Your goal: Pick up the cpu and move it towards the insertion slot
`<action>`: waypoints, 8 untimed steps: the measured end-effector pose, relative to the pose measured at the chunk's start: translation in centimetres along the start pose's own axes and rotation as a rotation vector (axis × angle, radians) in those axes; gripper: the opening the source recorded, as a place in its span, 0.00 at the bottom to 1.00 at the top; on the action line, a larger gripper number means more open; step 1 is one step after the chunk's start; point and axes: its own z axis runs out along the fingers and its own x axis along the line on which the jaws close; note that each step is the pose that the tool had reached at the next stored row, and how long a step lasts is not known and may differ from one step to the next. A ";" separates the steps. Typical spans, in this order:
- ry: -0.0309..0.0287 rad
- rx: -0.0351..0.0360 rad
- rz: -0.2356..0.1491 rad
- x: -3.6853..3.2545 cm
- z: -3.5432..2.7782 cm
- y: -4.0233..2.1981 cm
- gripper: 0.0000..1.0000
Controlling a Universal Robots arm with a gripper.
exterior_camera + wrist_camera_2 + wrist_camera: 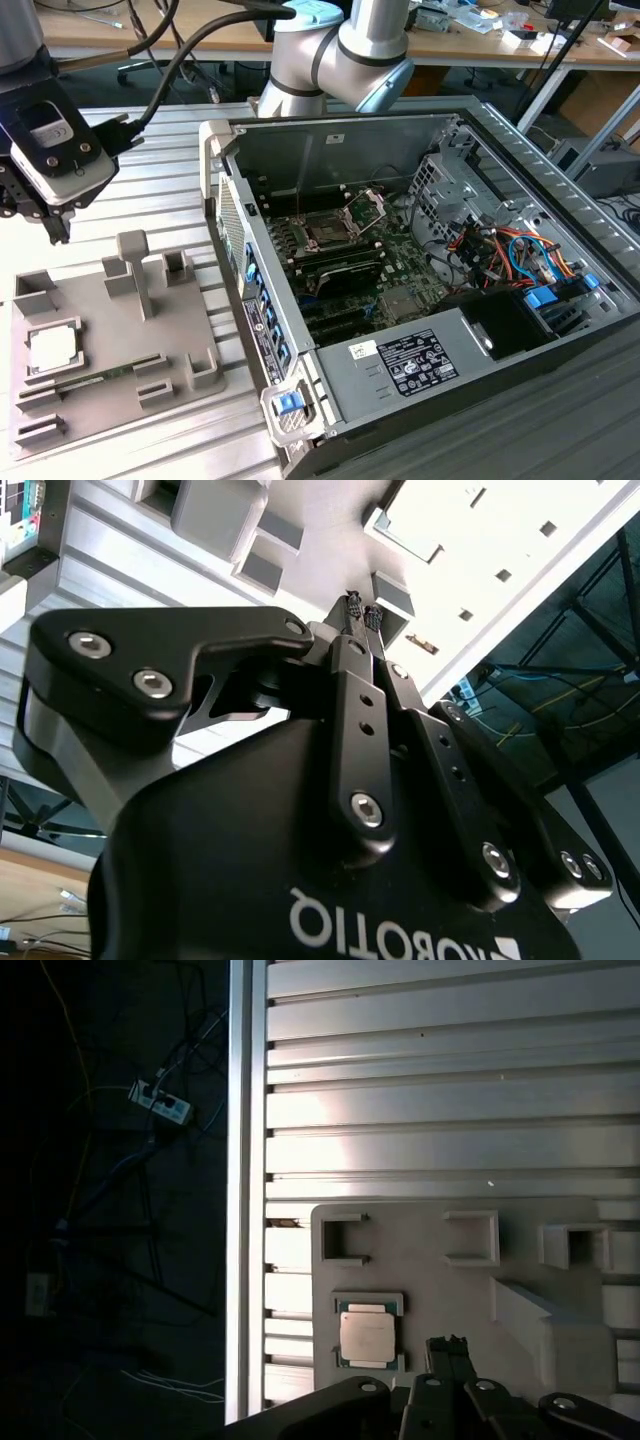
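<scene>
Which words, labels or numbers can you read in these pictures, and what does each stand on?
White lettering on the black body of the hand, second wrist view: a maker's mark, upside down, left unquoted.
Large white label in the computer case, exterior view: print too small to read.
Small white sticker beside it: too small to read.
The cpu, first wrist view: no marking legible.
</scene>
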 end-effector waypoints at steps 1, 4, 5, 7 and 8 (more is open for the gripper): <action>0.0000 0.0000 0.000 0.00 0.01 0.00 0.11; 0.0000 0.0000 0.000 0.00 0.08 0.00 0.11; -0.0001 0.0000 0.000 0.00 0.10 -0.01 0.11; 0.0000 0.0000 0.000 0.00 0.12 -0.01 0.11; 0.0000 0.0000 0.000 0.00 0.14 -0.01 0.11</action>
